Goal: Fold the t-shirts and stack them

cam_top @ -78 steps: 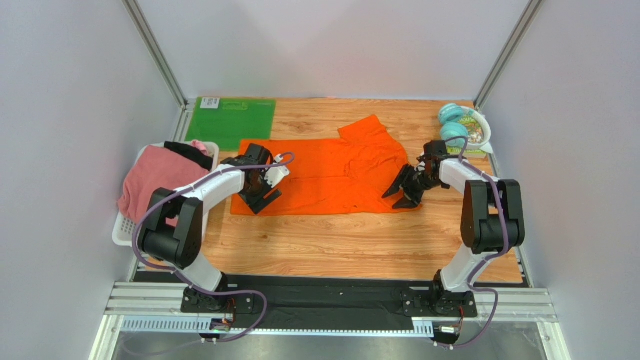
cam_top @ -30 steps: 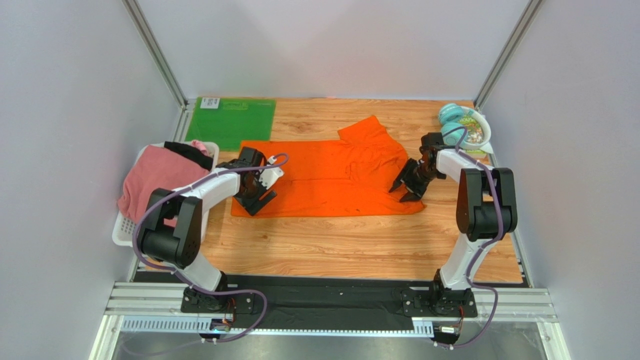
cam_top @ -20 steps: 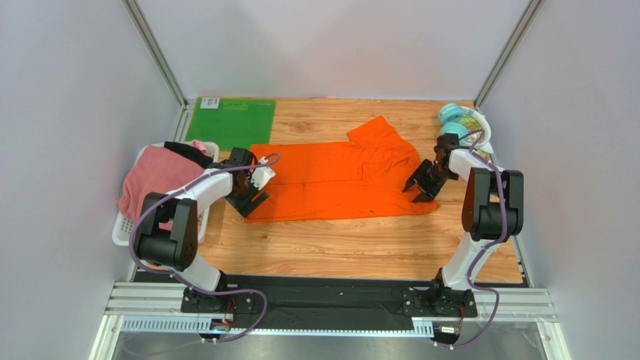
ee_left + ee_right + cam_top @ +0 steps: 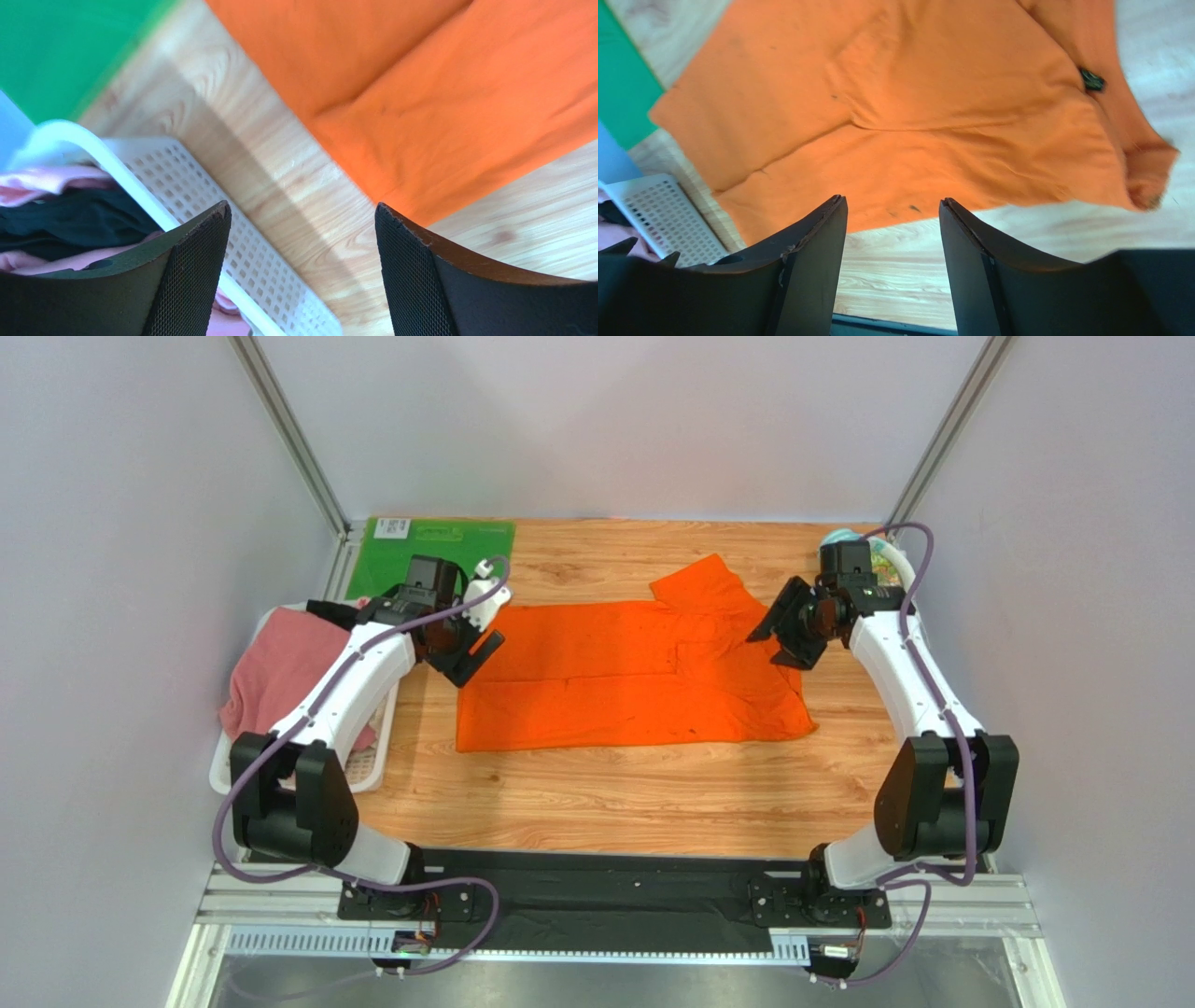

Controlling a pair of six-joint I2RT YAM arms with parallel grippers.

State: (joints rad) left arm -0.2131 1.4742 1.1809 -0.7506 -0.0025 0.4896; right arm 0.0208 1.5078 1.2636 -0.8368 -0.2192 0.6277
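Pale grey walls (image 4: 603, 420) enclose a wood-grain table (image 4: 631, 798); lighting seems even.

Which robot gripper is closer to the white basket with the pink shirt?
Left. The left gripper hangs open beside the basket, near its far corner; the right gripper is across the orange t-shirt, on the other side.

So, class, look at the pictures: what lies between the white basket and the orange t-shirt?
Only a bare strip of wooden table separates the white basket from the orange t-shirt; the left wrist view shows it best.
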